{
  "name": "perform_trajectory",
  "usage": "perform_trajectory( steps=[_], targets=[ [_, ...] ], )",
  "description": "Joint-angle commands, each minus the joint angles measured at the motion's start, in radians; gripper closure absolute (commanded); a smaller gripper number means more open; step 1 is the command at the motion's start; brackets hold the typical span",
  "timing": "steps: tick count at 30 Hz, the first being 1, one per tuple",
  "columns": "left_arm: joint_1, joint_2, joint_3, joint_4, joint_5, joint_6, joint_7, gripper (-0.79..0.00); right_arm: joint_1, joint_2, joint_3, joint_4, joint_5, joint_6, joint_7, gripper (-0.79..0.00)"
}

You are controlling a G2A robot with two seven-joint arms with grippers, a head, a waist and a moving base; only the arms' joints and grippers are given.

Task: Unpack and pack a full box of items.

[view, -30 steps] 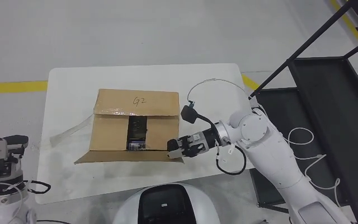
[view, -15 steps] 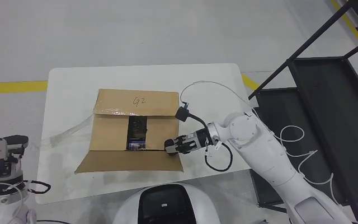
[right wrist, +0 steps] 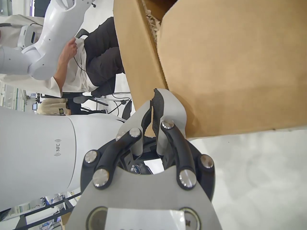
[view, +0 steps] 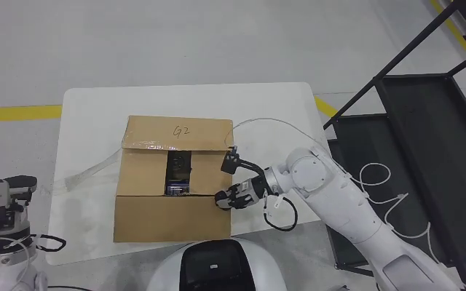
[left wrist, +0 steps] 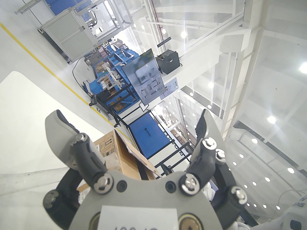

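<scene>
The cardboard box point(view: 142, 171) sits in the middle of the white table point(view: 87, 109), its top partly closed. The two side flaps are folded in flat, and the narrow gap between them shows dark items point(view: 178, 174) inside. The far flap point(view: 178, 131) lies open behind the box with a handwritten mark on it. The right gripper point(view: 224, 198) is at the box's front right corner. Its jaws are shut at the right end of the near flap point(view: 171, 218), and the right wrist view shows cardboard behind the two pads. How steeply this flap leans away from the box cannot be told from above. A clear strip point(view: 87, 173) trails across the table from the box's left side. The left gripper point(left wrist: 131, 118) hangs well off to the left of the box, beyond the table's edge, and points up toward the ceiling. Its jaws are spread wide with nothing between them.
</scene>
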Motion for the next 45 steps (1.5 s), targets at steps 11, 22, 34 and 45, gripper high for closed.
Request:
perform_trajectory(
  steps=[11, 22, 34, 45],
  targets=[
    [0.000, 0.000, 0.000, 0.000, 0.000, 0.000, 0.000, -0.785, 0.003, 0.003, 0.075, -0.026, 0.177, 0.130, -0.150, 0.000],
    [0.000, 0.000, 0.000, 0.000, 0.000, 0.000, 0.000, -0.785, 0.050, -0.001, 0.059, 0.088, 0.068, 0.245, -0.214, 0.000],
    [0.000, 0.000, 0.000, 0.000, 0.000, 0.000, 0.000, -0.785, 0.068, -0.013, 0.072, 0.167, 0.287, 0.430, -0.222, 0.000],
    [0.000, 0.000, 0.000, 0.000, 0.000, 0.000, 0.000, -0.785, 0.106, -0.021, 0.076, 0.217, 0.311, 0.471, -0.265, 0.000]
  ],
)
